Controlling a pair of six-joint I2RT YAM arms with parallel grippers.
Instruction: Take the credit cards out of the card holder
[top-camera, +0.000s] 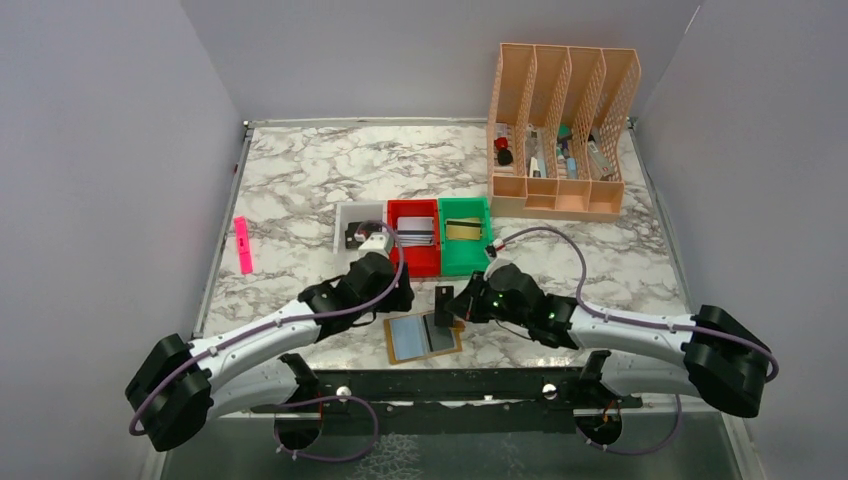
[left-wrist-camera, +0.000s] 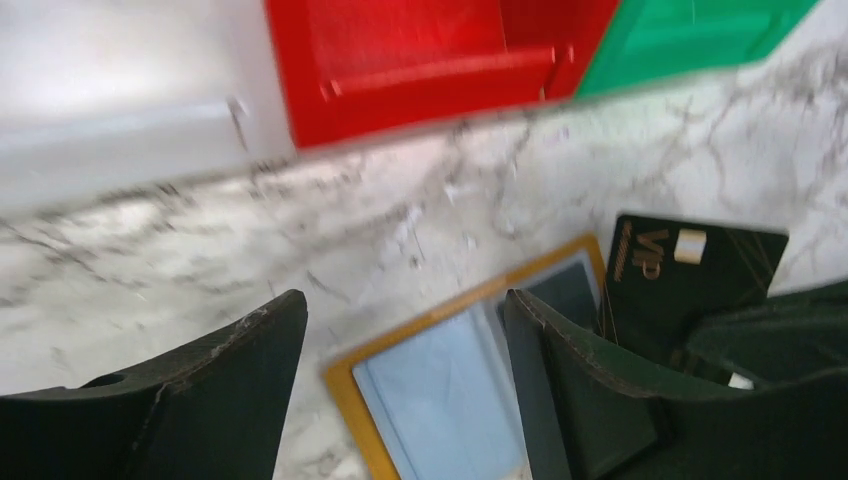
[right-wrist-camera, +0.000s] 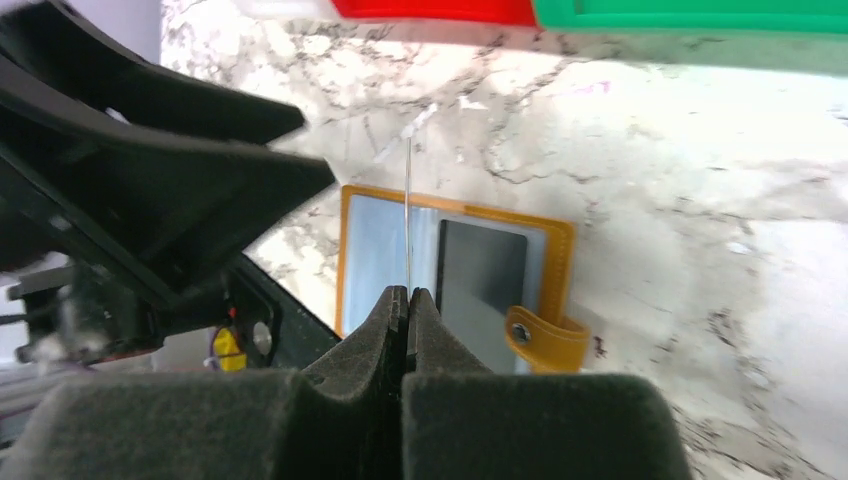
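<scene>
The card holder (top-camera: 408, 340) lies open and flat near the table's front edge, tan with pale blue panels. It also shows in the left wrist view (left-wrist-camera: 440, 385) and the right wrist view (right-wrist-camera: 375, 265), where its tab (right-wrist-camera: 548, 338) points right. A dark card (right-wrist-camera: 482, 275) sits in its right panel. My right gripper (right-wrist-camera: 408, 295) is shut on a black credit card (left-wrist-camera: 690, 270) marked VIP and holds it on edge above the holder (top-camera: 444, 303). My left gripper (left-wrist-camera: 405, 310) is open and empty, just above the holder's left side (top-camera: 395, 300).
White (top-camera: 358, 222), red (top-camera: 414, 238) and green (top-camera: 465, 238) bins stand in a row just behind the holder, with cards inside. A peach desk organizer (top-camera: 560, 130) stands at the back right. A pink marker (top-camera: 242, 245) lies at the left.
</scene>
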